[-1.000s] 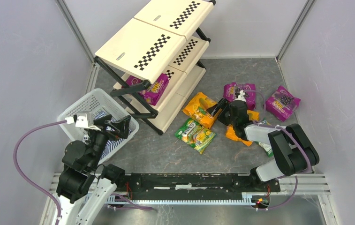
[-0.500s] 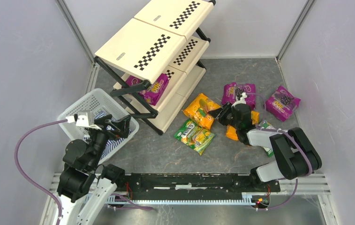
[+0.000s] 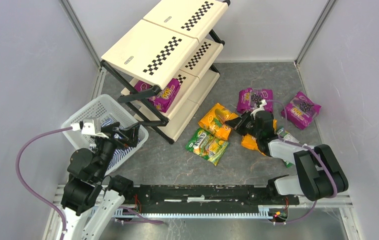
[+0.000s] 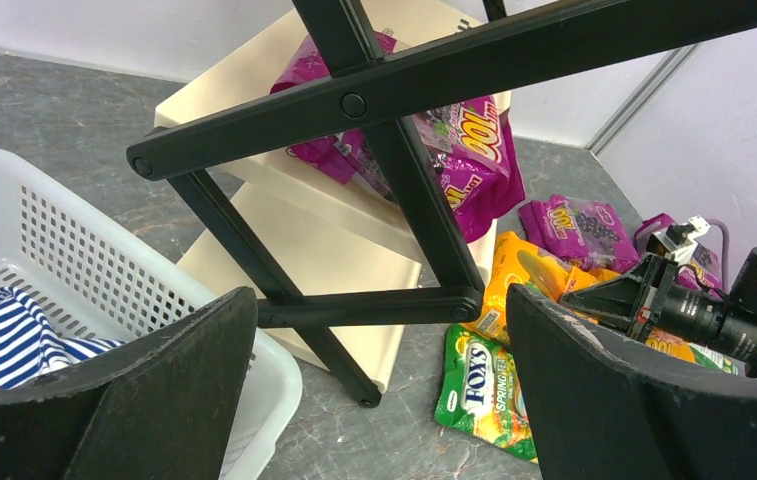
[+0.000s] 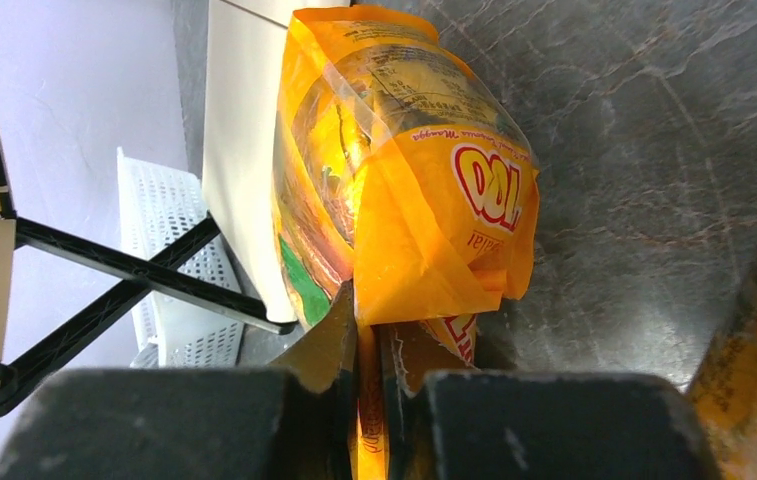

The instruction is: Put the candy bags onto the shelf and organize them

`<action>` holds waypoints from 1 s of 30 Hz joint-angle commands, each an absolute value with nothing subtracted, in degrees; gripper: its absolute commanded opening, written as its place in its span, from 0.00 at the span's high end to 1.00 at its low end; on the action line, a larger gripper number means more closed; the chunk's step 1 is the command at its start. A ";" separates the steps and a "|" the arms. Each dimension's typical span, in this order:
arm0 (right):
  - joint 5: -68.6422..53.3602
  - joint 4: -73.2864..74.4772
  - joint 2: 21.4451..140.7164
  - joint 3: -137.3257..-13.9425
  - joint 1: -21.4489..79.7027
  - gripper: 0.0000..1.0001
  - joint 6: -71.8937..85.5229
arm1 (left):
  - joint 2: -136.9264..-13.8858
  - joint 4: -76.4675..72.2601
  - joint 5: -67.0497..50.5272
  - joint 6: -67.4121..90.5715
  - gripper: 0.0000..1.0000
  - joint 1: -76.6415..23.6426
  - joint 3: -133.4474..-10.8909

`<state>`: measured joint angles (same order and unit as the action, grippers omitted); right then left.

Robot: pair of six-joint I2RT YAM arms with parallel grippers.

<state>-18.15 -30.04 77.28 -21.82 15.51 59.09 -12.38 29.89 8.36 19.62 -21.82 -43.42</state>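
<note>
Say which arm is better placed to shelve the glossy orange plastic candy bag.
Right: the right gripper is pinched shut on the edge of the glossy orange plastic candy bag; the left gripper hangs open by the white mesh basket.

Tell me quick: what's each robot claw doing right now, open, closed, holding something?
Left gripper: open, holding nothing.
Right gripper: closed on the edge of the orange candy bag.

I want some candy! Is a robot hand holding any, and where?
Right gripper pinches the orange candy bag by its edge; the left gripper holds nothing.
</note>
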 commanded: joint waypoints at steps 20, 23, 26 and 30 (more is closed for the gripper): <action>-22.88 -41.28 83.38 -36.62 22.80 0.98 76.90 | -11.95 27.58 5.53 16.85 0.00 -20.95 -43.16; -21.87 -43.51 87.01 -39.67 25.30 0.97 78.19 | -11.95 27.56 5.32 16.79 0.00 -20.86 -43.16; -19.94 -49.00 91.07 -41.44 27.67 0.97 80.31 | -11.89 27.47 5.29 16.80 0.00 -20.78 -43.16; -16.70 -56.71 97.68 -43.12 30.76 0.97 84.28 | -11.73 27.51 5.32 16.70 0.00 -20.81 -43.10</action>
<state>-19.77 -40.34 94.11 -39.27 28.05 78.32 -12.32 29.85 6.13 19.62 -21.21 -43.42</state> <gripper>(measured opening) 0.098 0.997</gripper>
